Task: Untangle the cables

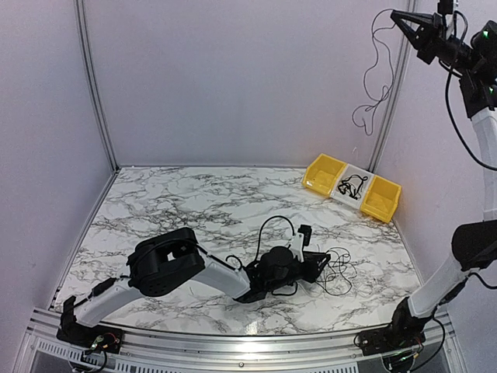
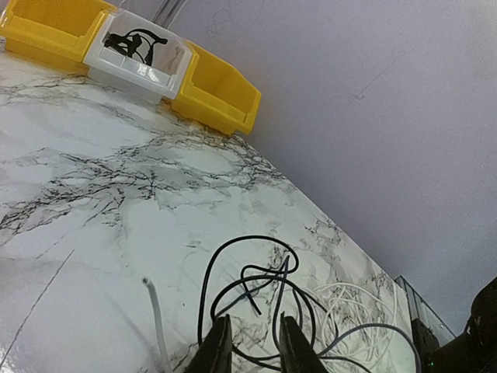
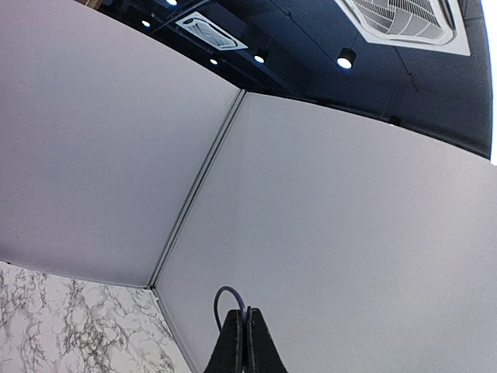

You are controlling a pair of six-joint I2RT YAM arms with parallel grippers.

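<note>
A loose tangle of thin black cables (image 1: pixel 338 273) lies on the marble table right of centre. In the left wrist view the black loops (image 2: pixel 264 284) lie just ahead of my fingers, beside a coil of thin white cable (image 2: pixel 353 307). My left gripper (image 1: pixel 323 264) (image 2: pixel 255 342) is low at the tangle's near edge, open, with black strands running between its fingers. My right gripper (image 1: pixel 399 17) (image 3: pixel 245 326) is raised high at the top right, shut on one thin black cable (image 3: pixel 223 298). That cable (image 1: pixel 371 85) hangs down along the back wall.
A row of bins stands at the back right: two yellow bins (image 1: pixel 324 172) and a white bin (image 1: pixel 353 186) between them holding black cable. They also show in the left wrist view (image 2: pixel 140 58). A loose white strand (image 2: pixel 157 315) lies left of my left fingers.
</note>
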